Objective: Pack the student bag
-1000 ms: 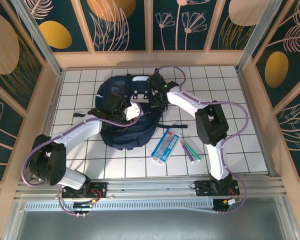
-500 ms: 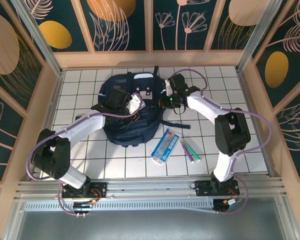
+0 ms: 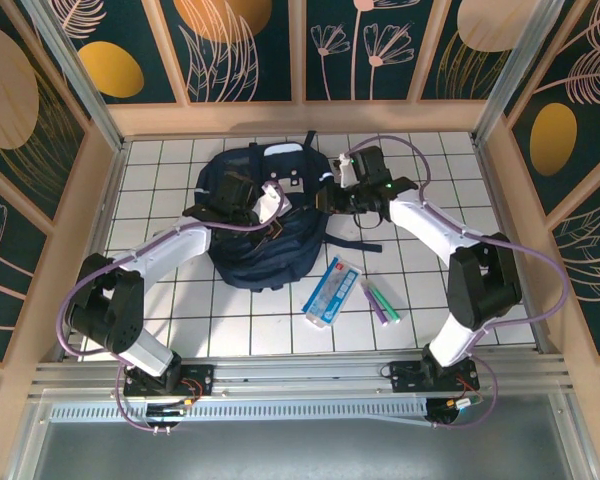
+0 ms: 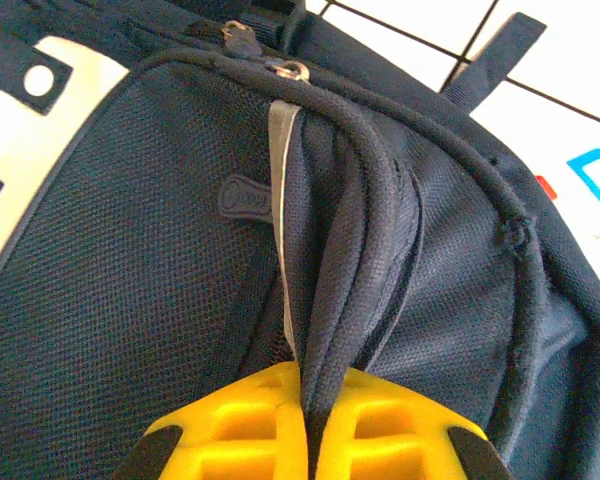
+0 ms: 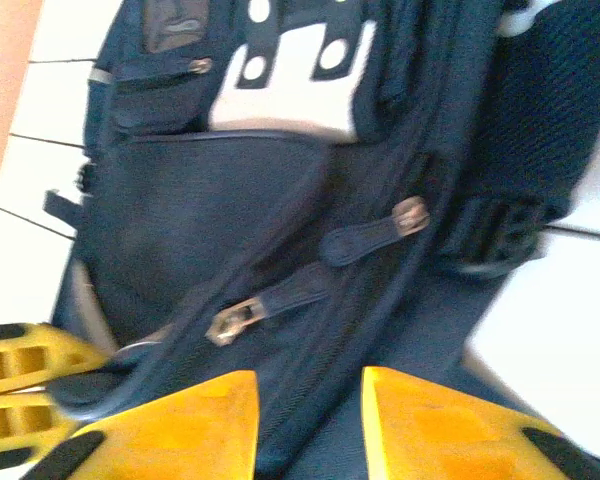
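The student bag (image 3: 255, 250) is a navy backpack lying flat on the white tiled table, its light grey flap (image 3: 283, 155) at the far end. My left gripper (image 3: 276, 220) is over the middle of the bag. In the left wrist view its yellow fingers (image 4: 240, 425) are shut on a raised fold of the bag's piped fabric (image 4: 330, 300). My right gripper (image 3: 332, 198) is at the bag's right edge. In the right wrist view it stands open (image 5: 310, 410) just above the bag's side (image 5: 200, 210), near two zip pulls (image 5: 235, 320).
A blue and white flat box (image 3: 331, 290) lies on the tiles right of the bag, with green and purple markers (image 3: 382, 300) beside it. A loose dark strap (image 3: 350, 245) trails from the bag's right side. Wooden walls enclose the table.
The right gripper has risen at the bag's right edge and has opened. The left gripper stays shut on the fold and has shifted slightly toward the far side.
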Controlling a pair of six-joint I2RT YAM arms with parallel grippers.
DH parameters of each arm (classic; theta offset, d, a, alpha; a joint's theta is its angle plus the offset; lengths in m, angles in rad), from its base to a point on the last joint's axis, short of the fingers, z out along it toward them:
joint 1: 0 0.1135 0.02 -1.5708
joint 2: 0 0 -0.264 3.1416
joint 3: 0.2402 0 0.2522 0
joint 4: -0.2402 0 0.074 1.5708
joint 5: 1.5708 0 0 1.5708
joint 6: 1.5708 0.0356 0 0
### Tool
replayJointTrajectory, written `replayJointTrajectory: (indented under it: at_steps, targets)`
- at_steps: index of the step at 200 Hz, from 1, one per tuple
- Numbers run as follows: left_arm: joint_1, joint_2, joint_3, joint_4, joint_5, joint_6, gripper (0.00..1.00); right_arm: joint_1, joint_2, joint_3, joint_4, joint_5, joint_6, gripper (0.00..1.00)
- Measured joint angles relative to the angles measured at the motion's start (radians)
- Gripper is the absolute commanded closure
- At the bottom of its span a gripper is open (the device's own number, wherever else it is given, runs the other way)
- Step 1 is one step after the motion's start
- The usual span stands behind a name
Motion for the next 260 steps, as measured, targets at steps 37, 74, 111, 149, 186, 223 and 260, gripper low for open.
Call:
replayJointTrajectory:
  at_steps: [37, 74, 111, 149, 186, 223, 260]
  targets:
    - [0.001, -0.077, -0.102, 0.023, 0.023, 0.192, 1.00, -0.010, 0.047, 0.027, 0.010, -0.041, -0.397, 0.59]
    - [0.001, -0.138, -0.177, 0.032, 0.023, 0.361, 1.00, -0.015, 0.058, -0.017, -0.051, -0.163, -1.055, 0.55]
    - [0.001, -0.181, -0.233, 0.042, 0.022, 0.486, 1.00, -0.053, 0.152, 0.091, -0.198, -0.281, -1.524, 0.52]
    - [0.003, -0.214, -0.244, 0.039, 0.015, 0.575, 1.00, -0.034, 0.248, 0.211, -0.304, -0.308, -1.728, 0.52]
    - [0.003, -0.216, -0.242, 0.029, 0.014, 0.637, 1.00, 0.021, 0.334, 0.283, -0.379, -0.304, -1.793, 0.53]
    - [0.006, -0.216, -0.230, -0.006, -0.003, 0.674, 1.00, 0.033, 0.390, 0.356, -0.462, -0.291, -1.820, 0.70]
    - [0.006, -0.216, -0.222, -0.018, -0.010, 0.685, 1.00, 0.040, 0.369, 0.314, -0.440, -0.267, -1.835, 0.87]
